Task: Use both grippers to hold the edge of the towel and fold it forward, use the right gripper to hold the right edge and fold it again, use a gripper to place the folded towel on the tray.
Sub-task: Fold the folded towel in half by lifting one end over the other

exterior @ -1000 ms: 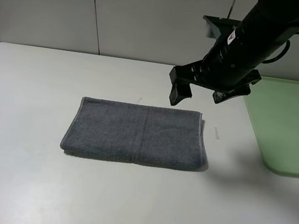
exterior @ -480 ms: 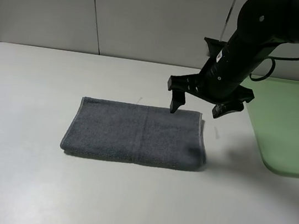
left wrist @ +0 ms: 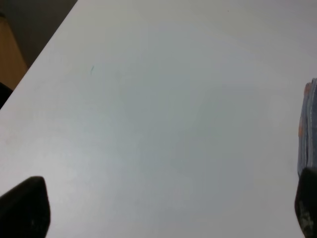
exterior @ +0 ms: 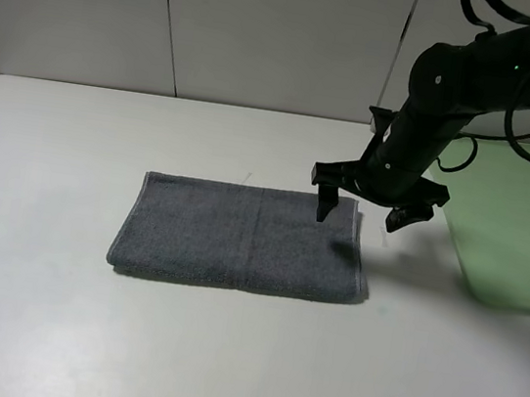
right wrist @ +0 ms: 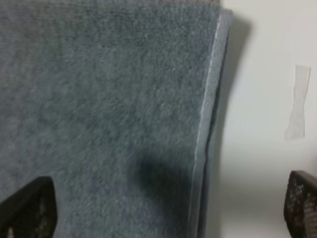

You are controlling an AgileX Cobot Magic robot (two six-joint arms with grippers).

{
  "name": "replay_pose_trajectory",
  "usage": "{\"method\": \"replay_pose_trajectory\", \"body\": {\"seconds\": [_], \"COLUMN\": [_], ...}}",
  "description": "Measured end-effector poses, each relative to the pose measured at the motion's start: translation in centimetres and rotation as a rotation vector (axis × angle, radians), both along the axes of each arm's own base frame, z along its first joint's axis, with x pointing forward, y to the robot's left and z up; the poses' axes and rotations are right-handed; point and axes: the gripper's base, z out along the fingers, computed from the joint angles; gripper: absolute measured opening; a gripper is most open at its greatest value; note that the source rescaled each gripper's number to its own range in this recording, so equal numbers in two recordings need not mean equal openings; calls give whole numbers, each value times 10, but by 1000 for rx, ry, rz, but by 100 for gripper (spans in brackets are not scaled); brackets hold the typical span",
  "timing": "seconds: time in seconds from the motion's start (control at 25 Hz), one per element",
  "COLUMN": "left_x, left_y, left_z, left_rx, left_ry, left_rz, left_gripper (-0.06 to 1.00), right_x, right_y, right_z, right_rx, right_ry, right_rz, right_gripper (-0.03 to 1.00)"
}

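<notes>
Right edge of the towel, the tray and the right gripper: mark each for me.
right edge (exterior: 359, 256), exterior high view, middle of the light hem.
tray (exterior: 517, 234), exterior high view, bare green floor.
right gripper (exterior: 359, 220), exterior high view, midway between the open jaws.

The high camera overlooks the folded dark grey terry towel (exterior: 245, 238) from its near side. The right wrist camera looks closely down on its light-hemmed right edge (right wrist: 204, 124). The left wrist camera glimpses its side.
</notes>
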Motion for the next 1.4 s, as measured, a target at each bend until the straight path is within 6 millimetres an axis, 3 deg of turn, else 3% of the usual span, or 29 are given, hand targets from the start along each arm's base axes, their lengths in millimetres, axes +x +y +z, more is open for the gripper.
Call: {"method": "replay_pose_trajectory", "body": {"seconds": [0.44, 1.08, 1.2, 1.4], "left_x": [0, 0, 0, 0], "left_y": [0, 0, 0, 0], "left_z": [0, 0, 0, 0], "left_rx": [1, 1, 1, 1], "left_ry": [0, 0, 0, 0], "left_rz": [0, 0, 0, 0], "left_gripper": [100, 100, 100, 100], "right_x": [4, 6, 6, 6], "right_y": [1, 2, 2, 3], "right_z": [-43, -52, -52, -52], "right_rx": [-33, -41, -45, -33], "right_ry": [54, 65, 66, 72], "right_rz": [12, 14, 20, 7], "right_gripper": [100, 100, 88, 53]}}
